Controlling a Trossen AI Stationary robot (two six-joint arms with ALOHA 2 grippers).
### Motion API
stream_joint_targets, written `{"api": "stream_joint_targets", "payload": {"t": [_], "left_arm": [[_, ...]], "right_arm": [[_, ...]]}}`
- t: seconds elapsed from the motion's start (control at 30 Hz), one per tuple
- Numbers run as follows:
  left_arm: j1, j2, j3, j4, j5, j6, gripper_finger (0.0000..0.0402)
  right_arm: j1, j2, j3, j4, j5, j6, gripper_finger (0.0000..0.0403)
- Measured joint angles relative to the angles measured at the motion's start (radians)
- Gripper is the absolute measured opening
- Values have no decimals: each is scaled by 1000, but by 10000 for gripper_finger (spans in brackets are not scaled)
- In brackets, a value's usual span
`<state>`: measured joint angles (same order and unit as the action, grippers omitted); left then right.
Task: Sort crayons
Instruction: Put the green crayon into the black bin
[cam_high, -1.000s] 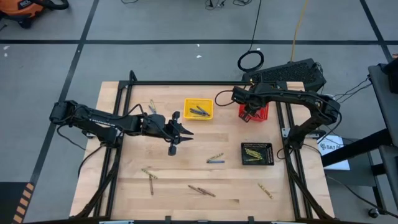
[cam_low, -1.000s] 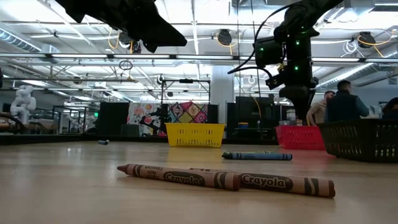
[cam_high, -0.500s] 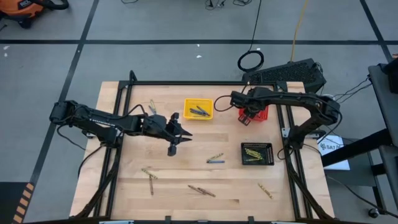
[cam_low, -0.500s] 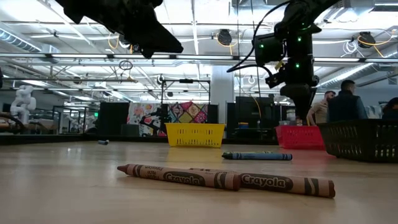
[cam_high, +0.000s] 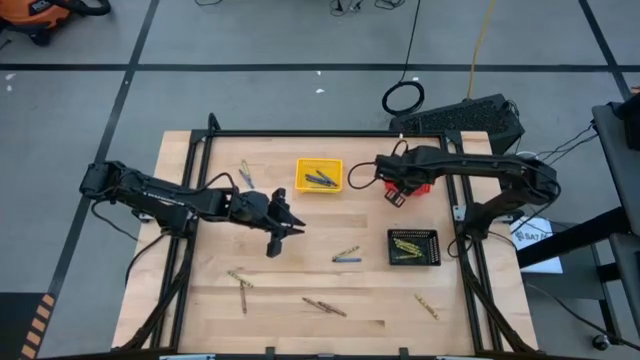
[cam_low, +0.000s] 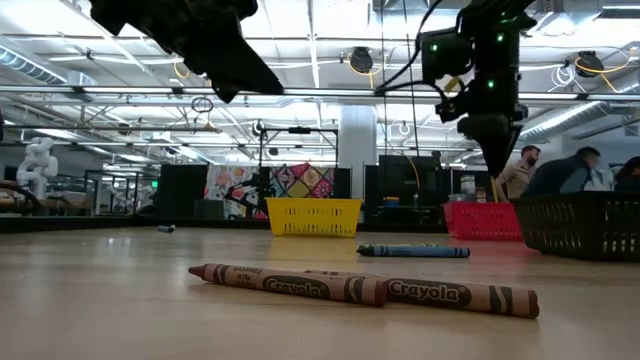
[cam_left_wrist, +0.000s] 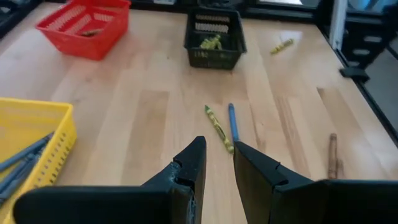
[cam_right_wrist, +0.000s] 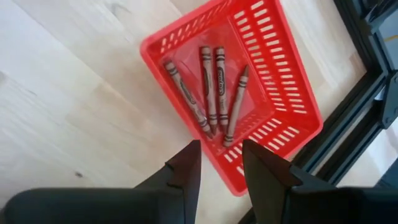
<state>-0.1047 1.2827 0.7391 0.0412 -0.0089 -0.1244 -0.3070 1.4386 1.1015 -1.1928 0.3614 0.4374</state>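
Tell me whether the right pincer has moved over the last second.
Yes. In the high view the right pincer has shifted from over the red basket to its near-left corner, toward the table's middle.

The left tool (cam_left_wrist: 217, 163) hangs over the wooden surface (cam_left_wrist: 143, 118), its two dark fingers (cam_left_wrist: 194, 163) slightly parted with nothing between them. Just ahead lie a green crayon (cam_left_wrist: 218, 128) and a blue crayon (cam_left_wrist: 232, 122), side by side. Farther off stand a red basket (cam_left_wrist: 85, 26) and a black basket (cam_left_wrist: 214, 38); a yellow basket (cam_left_wrist: 31, 146) holds blue crayons (cam_left_wrist: 22, 158).
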Motion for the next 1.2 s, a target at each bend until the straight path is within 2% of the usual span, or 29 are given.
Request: {"api": "stream_joint_targets", "payload": {"t": [0.33, 0.67, 0.9, 1.2], "left_arm": [[-2, 105, 26, 70, -1, 28, 84], [0, 324, 215, 67, -4, 51, 83], [0, 457, 372, -146, -6, 26, 83], [0, 522, 456, -198, 60, 25, 83]], "right_arm": [[42, -81, 0, 32, -1, 86, 105], [48, -90, 0, 68, -1, 75, 105], [48, -90, 0, 68, -1, 74, 105], [48, -90, 0, 90, 0, 71, 105]]}}
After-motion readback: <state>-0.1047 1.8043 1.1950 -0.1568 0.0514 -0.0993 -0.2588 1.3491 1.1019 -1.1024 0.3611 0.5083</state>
